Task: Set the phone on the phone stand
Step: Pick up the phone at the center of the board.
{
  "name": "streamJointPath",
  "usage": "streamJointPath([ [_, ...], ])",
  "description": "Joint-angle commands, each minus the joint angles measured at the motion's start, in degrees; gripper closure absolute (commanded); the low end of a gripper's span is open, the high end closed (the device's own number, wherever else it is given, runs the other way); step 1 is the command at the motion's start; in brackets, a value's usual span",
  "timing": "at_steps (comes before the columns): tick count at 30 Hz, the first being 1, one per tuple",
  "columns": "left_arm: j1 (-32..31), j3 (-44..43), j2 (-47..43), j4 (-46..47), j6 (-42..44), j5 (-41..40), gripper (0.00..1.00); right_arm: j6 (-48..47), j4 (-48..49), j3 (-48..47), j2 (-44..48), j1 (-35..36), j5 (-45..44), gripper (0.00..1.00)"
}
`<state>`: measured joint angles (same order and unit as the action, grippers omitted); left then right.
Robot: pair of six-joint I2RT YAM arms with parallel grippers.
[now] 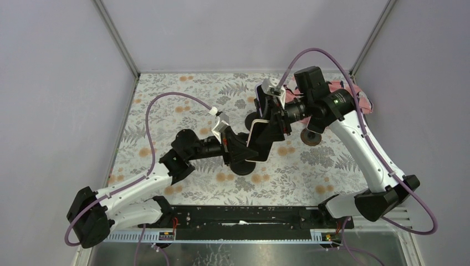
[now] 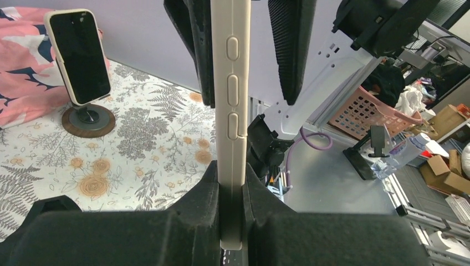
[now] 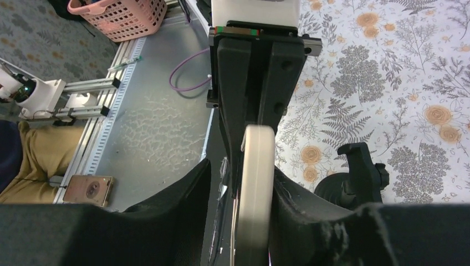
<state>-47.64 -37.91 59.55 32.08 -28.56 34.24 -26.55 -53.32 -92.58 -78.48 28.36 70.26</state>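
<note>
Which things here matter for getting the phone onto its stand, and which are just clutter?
Job: phone, left claw shut on it, right claw open, empty black stand.
Lying about: second phone on wooden-based stand, pink floral cloth, pink basket.

Soft, even light falls from overhead, leaving only faint shadows on the tablecloth (image 1: 166, 105). In the left wrist view the left gripper (image 2: 231, 185) at 6 o'clock is dark and slightly soft, while the phone (image 2: 230, 83) edge is crisp and evenly lit.
</note>
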Motion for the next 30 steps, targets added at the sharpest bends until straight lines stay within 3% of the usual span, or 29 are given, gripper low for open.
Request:
streamJointPath([
  [1,1.87,-0.43,0.59,2.88,0.01,3.7,1.0,-3.62,-4.67,-4.64,-2.56,3.28,-0.72,0.54],
  [10,3.73,1.82,-1.1,7.72,-2.2,3.36,1.0,-6.23,-9.13,-6.65,-5.23,5.44,-5.37,0.5],
  [14,4.17,2.36,-1.45,8.56,-2.88,3.44,1.0,-6.24,-9.75,-7.07,-5.85,5.48,-5.87,0.7],
  [20,4.23,2.94,-1.7,10.63,-4.22,2.8,1.0,-6.74,-10.71,-7.65,-6.72,5.47,-6.17,0.71],
  [23,4.28,2.66,-1.76,9.25,-3.86,1.26,0.99,-8.56,-13.45,-9.33,-7.48,5.47,-5.24,0.91],
  [27,4.99,1.48,-4.06,0.38,0.04,-2.31,0.58,-8.87,-14.46,-12.48,-7.75,5.35,-8.9,1.0],
  [30,5.8,1.29,-8.82,-8.39,6.36,-6.5,0.44,-10.93,-16.75,-16.65,-8.69,5.02,-12.14,1.0],
])
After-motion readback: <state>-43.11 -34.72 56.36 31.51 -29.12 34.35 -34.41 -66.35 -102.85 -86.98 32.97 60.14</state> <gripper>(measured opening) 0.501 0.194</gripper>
